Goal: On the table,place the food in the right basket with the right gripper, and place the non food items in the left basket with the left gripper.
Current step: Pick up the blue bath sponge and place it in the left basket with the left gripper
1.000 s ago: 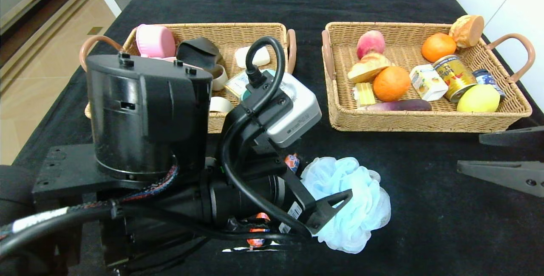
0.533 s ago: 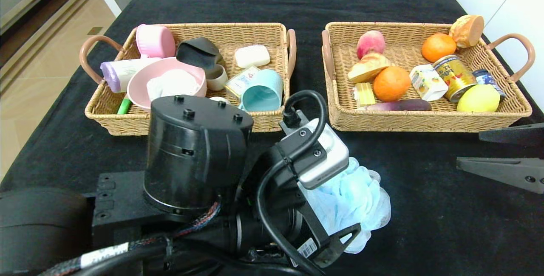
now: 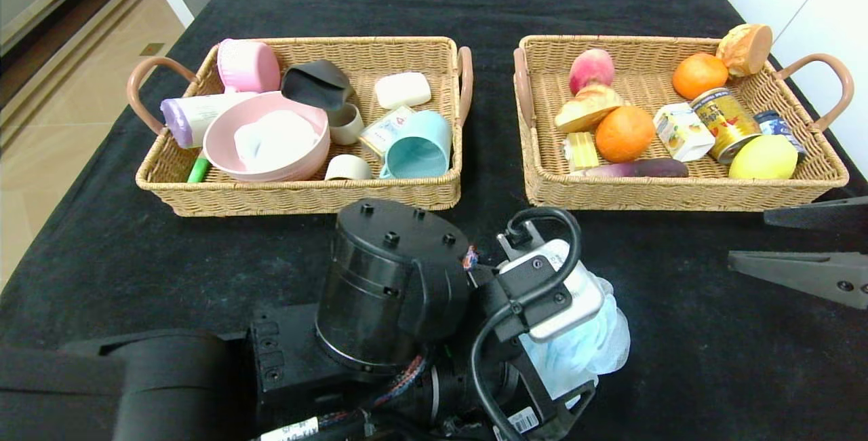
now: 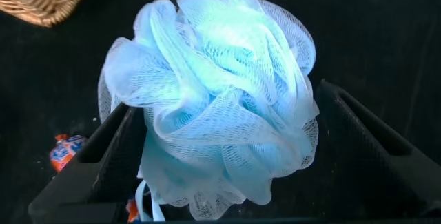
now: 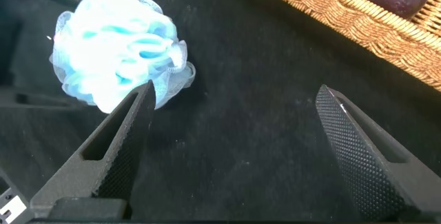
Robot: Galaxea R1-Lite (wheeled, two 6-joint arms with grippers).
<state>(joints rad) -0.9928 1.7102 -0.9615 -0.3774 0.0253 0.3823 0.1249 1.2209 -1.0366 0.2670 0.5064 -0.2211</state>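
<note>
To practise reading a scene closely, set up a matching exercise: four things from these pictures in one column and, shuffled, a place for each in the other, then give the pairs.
Things:
1. soap bar
2. bath pouf
3. white carton
4. right gripper

Places:
A. in the right basket
B. between the open fingers of the left gripper
C. in the left basket
D. over the table near its right edge, holding nothing

Pairs: 1-C, 2-B, 3-A, 4-D

Two baskets side by side at the tabletop (image 3: 678, 332) rear, left basket (image 3: 298, 193) beside right basket (image 3: 678, 193), bath pouf (image 4: 213, 107) in front between left tool (image 4: 227, 155) fingers, right tool (image 5: 234, 148) at right edge
</note>
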